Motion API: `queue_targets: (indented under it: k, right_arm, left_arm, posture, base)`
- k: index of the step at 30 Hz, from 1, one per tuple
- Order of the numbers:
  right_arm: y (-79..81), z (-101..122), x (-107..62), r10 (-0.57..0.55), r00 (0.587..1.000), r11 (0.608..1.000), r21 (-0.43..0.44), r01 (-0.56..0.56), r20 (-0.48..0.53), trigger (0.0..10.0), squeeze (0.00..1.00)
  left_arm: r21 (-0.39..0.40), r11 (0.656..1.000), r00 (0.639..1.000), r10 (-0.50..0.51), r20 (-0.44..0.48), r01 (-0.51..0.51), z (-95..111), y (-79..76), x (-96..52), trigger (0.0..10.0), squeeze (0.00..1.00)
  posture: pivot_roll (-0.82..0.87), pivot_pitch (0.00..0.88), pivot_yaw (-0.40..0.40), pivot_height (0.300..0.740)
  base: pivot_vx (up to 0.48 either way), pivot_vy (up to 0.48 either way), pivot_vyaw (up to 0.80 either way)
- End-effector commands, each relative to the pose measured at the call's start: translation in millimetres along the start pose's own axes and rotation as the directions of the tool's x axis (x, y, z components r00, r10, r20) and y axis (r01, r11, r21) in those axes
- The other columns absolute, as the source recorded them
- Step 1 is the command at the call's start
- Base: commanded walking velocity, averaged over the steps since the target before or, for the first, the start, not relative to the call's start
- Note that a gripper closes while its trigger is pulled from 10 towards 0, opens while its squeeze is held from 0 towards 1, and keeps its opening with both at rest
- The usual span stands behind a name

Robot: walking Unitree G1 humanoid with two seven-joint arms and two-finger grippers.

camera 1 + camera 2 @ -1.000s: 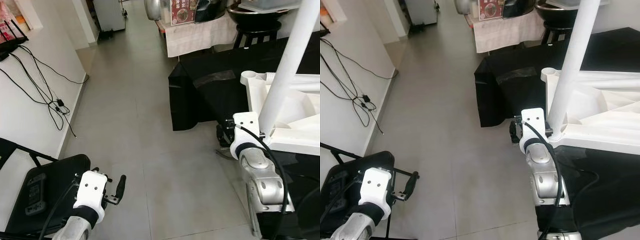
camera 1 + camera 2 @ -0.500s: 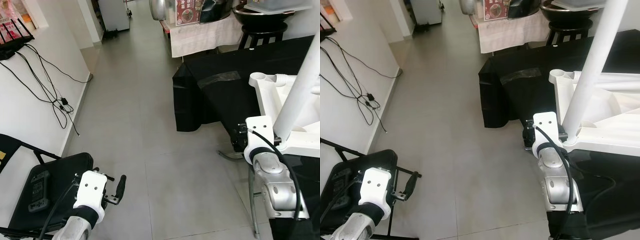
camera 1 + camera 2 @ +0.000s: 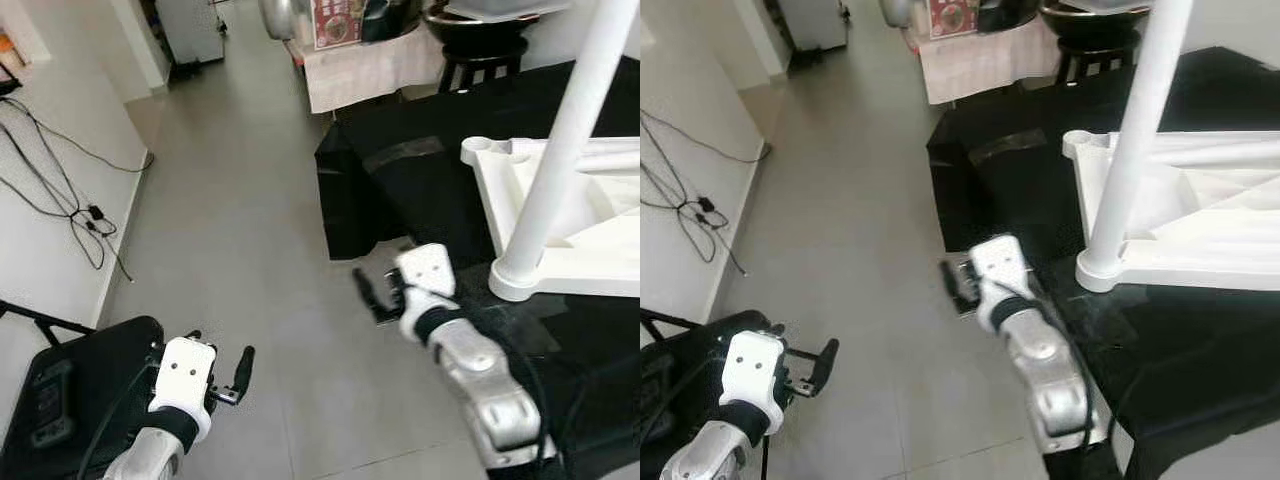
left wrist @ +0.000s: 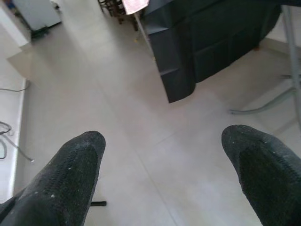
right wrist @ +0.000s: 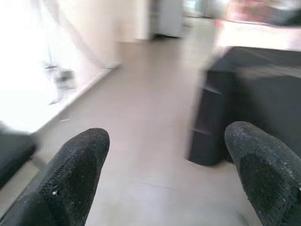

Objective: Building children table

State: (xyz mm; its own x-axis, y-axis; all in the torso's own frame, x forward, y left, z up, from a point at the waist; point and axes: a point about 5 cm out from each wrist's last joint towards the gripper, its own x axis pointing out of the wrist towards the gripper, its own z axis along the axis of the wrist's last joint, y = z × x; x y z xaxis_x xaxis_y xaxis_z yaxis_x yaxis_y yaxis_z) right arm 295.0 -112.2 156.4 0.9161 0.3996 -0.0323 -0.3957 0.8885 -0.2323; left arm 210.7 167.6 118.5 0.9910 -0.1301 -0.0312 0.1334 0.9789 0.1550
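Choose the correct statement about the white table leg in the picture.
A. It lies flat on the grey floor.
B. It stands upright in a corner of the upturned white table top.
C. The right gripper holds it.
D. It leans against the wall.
B: the white leg rises from a round socket at the corner of the white table top, while the right gripper hangs open over the floor, apart from it.

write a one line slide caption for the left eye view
Right gripper open above the grey floor, beside an upturned white table on a black cloth.

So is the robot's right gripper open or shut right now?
Open. The right gripper shows its two black fingers spread wide apart over bare floor, with nothing between them.
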Motion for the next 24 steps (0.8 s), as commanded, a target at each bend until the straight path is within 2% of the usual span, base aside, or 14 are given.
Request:
queue_targets:
  k: [1, 5, 9, 18, 24]
  right_arm:
    - [13.6, -6, 1.4, 0.062, 0.998, 0.998, -0.027, -0.062, -0.004, 10.0, 0.00]
    - [14.1, -7, 6.8, 0.056, 0.998, 0.997, -0.045, -0.056, 0.003, 10.0, 0.00]
    - [13.8, -7, 8.1, 0.056, 0.998, 0.998, -0.043, -0.055, 0.017, 10.0, 0.00]
    - [10.2, -11, 12.9, 0.024, 0.999, 1.000, -0.015, -0.023, 0.035, 10.0, 0.00]
    - [4.0, -17, 16.3, -0.016, 1.000, 0.999, 0.040, 0.016, 0.008, 10.0, 0.00]
  left_arm:
    - [0.026, 0.999, 0.999, 0.033, 0.002, -0.033, 3, 3.5, 1.2, 10.0, 0.00]
    - [0.073, 0.996, 0.999, 0.045, 0.028, -0.047, 8, 3.0, 7.8, 10.0, 0.00]
    - [0.083, 0.996, 0.999, 0.035, 0.020, -0.037, 7, 2.6, 11.0, 10.0, 0.00]
    - [0.105, 0.994, 0.999, 0.032, 0.003, -0.032, 5, 3.4, 17.7, 10.0, 0.00]
    - [0.112, 0.993, 0.999, 0.038, 0.009, -0.038, 6, 3.8, 22.3, 10.0, 0.00]
  posture:
    - [-0.06, 0.110, 0.125, 0.740]
    - [-0.07, 0.104, 0.128, 0.740]
    - [-0.07, 0.099, 0.129, 0.740]
    - [-0.07, 0.086, 0.128, 0.740]
    - [-0.07, 0.082, 0.133, 0.740]
  base:
    - [0.000, 0.000, 0.00]
    - [0.000, 0.000, 0.00]
    - [0.000, 0.000, 0.00]
    - [0.000, 0.480, 0.00]
    - [0.000, 0.480, -0.13]
